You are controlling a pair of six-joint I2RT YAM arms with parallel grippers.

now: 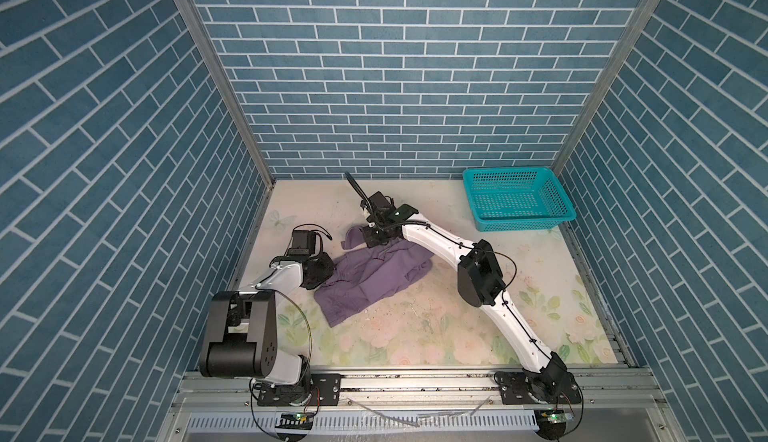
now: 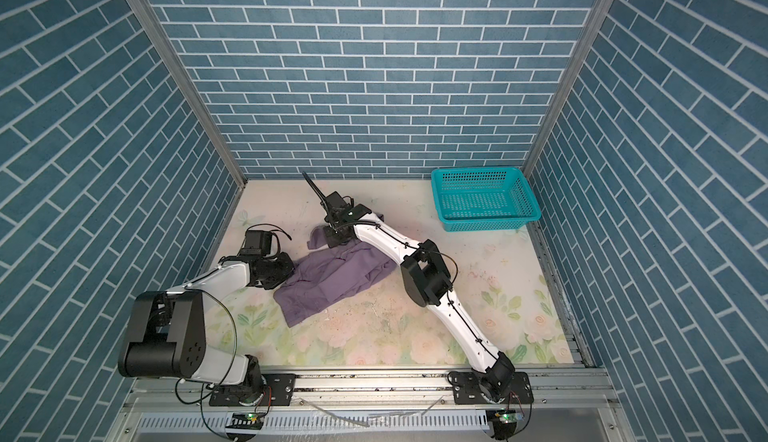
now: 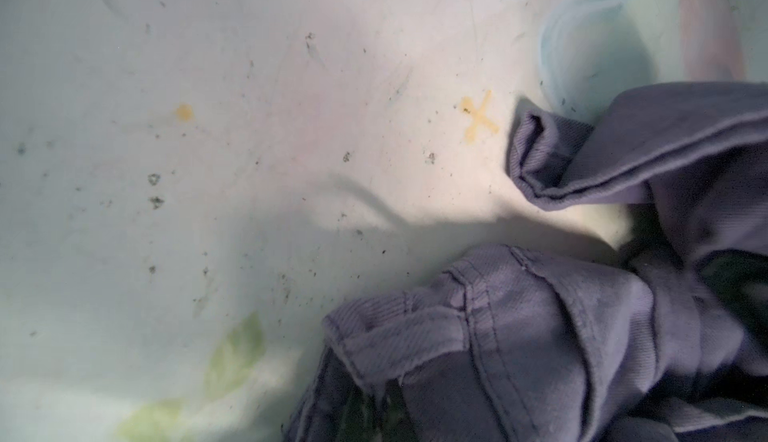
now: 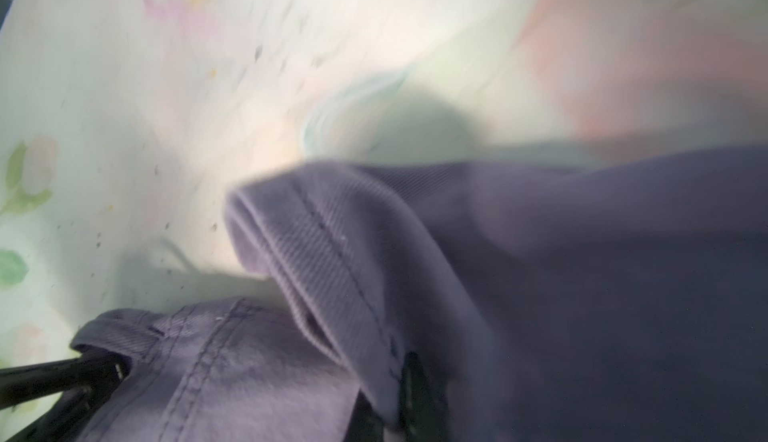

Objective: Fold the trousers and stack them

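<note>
One pair of trousers (image 1: 365, 278) is found crumpled on the floral table (image 1: 415, 336), left of centre and well apart from the teal basket (image 1: 528, 223) in the far right corner. No fold is made yet, and the step in hand is judged to be the spreading of the garment. The left gripper (image 1: 326, 273) is set against the cloth's left edge with its jaws together. In the left wrist view a seamed edge (image 3: 478, 327) is bunched toward them, so a pinch on the cloth is judged likely, though the fingertips themselves are hidden. The right gripper (image 1: 372, 243) is placed over the far end of the heap with its jaws closed. In the right wrist view a stitched hem (image 4: 332, 261) is drawn down into them, and a clamp on the trousers is inferred. For the step to be done well, it is advised that each pinch be confirmed on an outer edge rather than on a bunch of layers. It is further advised that the two points be drawn apart evenly and low over the table, and that twisted legs be loosened before any crease is laid. Counted: trousers, one pair; basket, one; grippers, two; folded garments to stack upon, none seen.
</note>
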